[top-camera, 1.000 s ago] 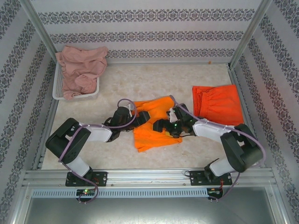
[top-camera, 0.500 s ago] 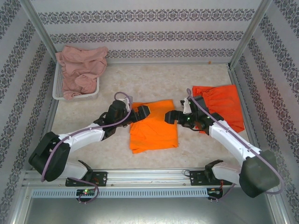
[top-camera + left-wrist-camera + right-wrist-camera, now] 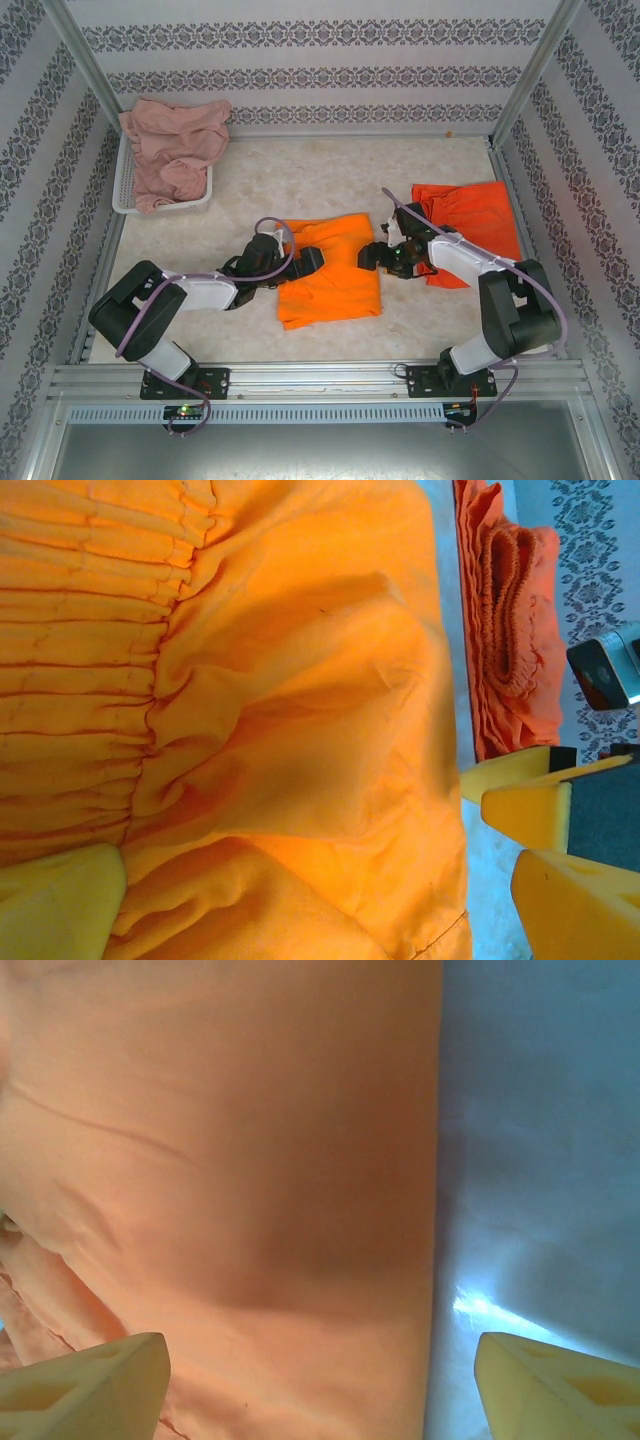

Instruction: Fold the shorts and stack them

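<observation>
**Both hands let go at the bright orange pair, roughly one and a half of three done**

Left hand (image 3: 306,258) and right hand (image 3: 372,256) sit at opposite edges of the bright orange shorts (image 3: 330,270) in the middle of the top view. Neither is gripping anything. In the right wrist view the fingers (image 3: 85,1375) are spread wide, one over cloth and one over bare surface (image 3: 300,180). The left wrist view shows the same deal, with fabric lying loose under wide-apart fingers.

Progress as I read it:
- The red-orange shorts (image 3: 470,235) lie folded into a neat rectangle at centre right, so that pair looks done.
- The bright orange pair is flat and roughly square. It looks folded, or close to it, but it isn't stacked on the red-orange pair yet. The two lie just beside each other.
- The pink shorts (image 3: 175,150) are bunched in the white basket (image 3: 125,195) at upper left, untouched as far as I can tell.

So what's left is stacking pair two, then the whole pink pair.

Up close the bright orange cloth is thin and soft. It has a gathered elastic waistband down the left side of the left wrist view and a few shallow creases.
</observation>
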### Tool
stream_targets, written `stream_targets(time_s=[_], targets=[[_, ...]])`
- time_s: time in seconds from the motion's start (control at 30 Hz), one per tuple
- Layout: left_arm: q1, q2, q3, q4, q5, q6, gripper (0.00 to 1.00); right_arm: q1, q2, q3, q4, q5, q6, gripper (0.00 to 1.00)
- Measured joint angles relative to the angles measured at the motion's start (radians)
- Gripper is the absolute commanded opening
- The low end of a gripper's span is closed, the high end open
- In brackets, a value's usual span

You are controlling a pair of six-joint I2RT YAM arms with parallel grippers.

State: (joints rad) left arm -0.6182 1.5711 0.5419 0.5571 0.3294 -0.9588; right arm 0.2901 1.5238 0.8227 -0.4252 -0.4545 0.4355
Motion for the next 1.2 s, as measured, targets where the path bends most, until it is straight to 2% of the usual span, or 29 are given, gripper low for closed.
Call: stream_targets(time_s=[0.43, 0.7, 0.93, 1.2], targets=[[0.000, 0.000, -0.008, 0.020, -0.001, -0.008, 1.00, 0.000, 0.155, 0.100, 0.018, -0.006, -0.017, 0.65], [0.000, 0.003, -0.010, 0.028, -0.001, -0.008, 1.00, 0.007, 0.195, 0.121, 0.017, -0.006, -0.016, 0.55], [0.000, 0.005, -0.013, 0.039, -0.001, -0.010, 1.00, 0.009, 0.209, 0.133, 0.014, -0.001, -0.024, 0.58], [0.000, 0.005, -0.021, 0.055, -0.002, -0.011, 1.00, -0.001, 0.177, 0.131, -0.006, 0.055, -0.043, 0.57]])
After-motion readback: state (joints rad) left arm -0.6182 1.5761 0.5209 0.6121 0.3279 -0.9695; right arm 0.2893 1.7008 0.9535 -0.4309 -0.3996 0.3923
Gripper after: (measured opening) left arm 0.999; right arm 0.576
